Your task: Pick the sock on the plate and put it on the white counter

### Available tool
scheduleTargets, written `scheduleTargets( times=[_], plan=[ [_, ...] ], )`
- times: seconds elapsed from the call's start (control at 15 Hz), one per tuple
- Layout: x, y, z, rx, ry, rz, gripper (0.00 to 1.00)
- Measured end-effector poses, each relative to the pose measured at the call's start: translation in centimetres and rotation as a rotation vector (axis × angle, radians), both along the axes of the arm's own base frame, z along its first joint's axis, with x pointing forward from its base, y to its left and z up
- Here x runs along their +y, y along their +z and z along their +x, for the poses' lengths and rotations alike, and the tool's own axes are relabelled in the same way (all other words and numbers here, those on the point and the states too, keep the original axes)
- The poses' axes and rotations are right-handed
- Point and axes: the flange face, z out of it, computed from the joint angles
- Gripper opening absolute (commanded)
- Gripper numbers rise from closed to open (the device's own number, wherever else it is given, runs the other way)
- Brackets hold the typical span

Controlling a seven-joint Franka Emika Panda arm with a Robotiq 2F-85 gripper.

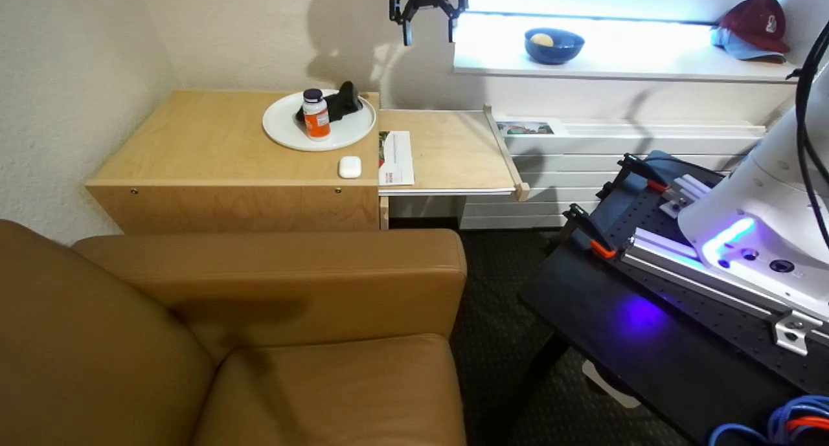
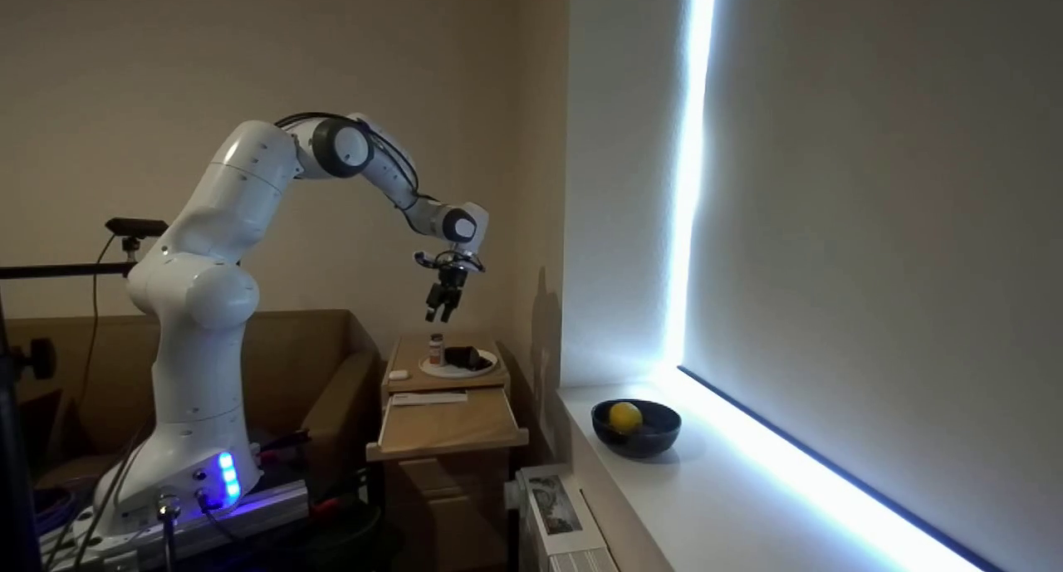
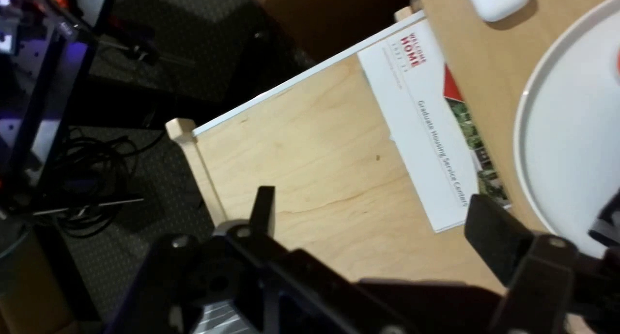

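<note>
The black sock (image 1: pixel 343 101) lies bunched on the round white plate (image 1: pixel 280 119), on a light wooden cabinet. Sock (image 2: pixel 463 358) and plate (image 2: pixel 444 372) also show in an exterior view farther off. In the wrist view only part of the plate (image 3: pixel 547 145) and a dark bit of the sock (image 3: pixel 608 225) show at the right edge. The white counter (image 1: pixel 622 51) is the ledge under the window; it also shows in an exterior view (image 2: pixel 706 514). My gripper (image 1: pixel 428 38) is open and empty, in the air above the pull-out board (image 3: pixel 329 169), between plate and counter; its fingers (image 3: pixel 371 198) point down.
An orange-and-white bottle (image 1: pixel 316 116) stands on the plate against the sock. A white case (image 1: pixel 350 167) lies beside the plate. A brochure (image 1: pixel 396 158) lies on the board. A blue bowl (image 1: pixel 554 54) with a yellow ball and a red cap (image 1: pixel 754 22) are on the counter.
</note>
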Motion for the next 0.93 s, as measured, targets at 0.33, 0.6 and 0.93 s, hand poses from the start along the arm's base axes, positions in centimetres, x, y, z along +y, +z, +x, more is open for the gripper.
scheduleTargets(
  times=[0.33, 0.6, 0.93],
  plan=[
    [3.1, 2.5, 3.0, -0.105, -0.043, 0.059, 1.0],
    [4.3, 2.9, 3.0, -0.112, -0.039, 0.056, 1.0],
    [5.1, 0.4, 4.0, -0.098, -0.11, 0.066, 1.0]
  ],
)
